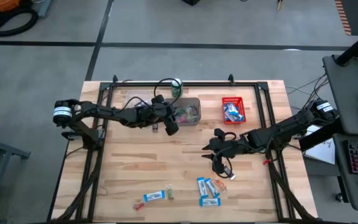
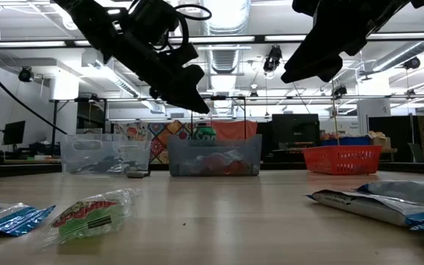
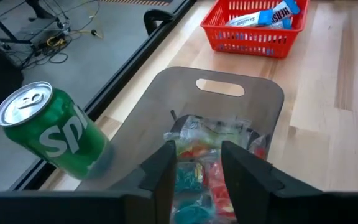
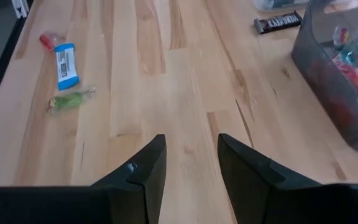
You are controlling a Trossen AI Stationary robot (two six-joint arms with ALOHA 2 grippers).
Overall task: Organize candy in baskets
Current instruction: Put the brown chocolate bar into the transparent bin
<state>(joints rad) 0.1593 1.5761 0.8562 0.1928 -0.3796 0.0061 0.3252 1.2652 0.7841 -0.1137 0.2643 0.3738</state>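
Sorting partly done: grey translucent bin (image 1: 188, 112) holds small coloured sweets, red slotted basket (image 1: 234, 109) blue-and-white bars; several wrapped candies (image 1: 209, 190) remain on the wooden table (image 1: 135, 162), apparently one dark bar too; left gripper (image 3: 196, 163) over the grey bin and right gripper (image 4: 190, 163) above the table, both parted, empty.

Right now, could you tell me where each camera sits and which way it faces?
High view: overhead, looking straight down; both arms show, left gripper by the grey basket.
Low view: at tabletop height, looking level towards the baskets; both arms enter from above.
Left wrist view: on the left arm, looking into the grey basket; open fingers show.
Right wrist view: on the right arm, facing bare table; open fingers show.
Shared: the green can also shows from overhead.
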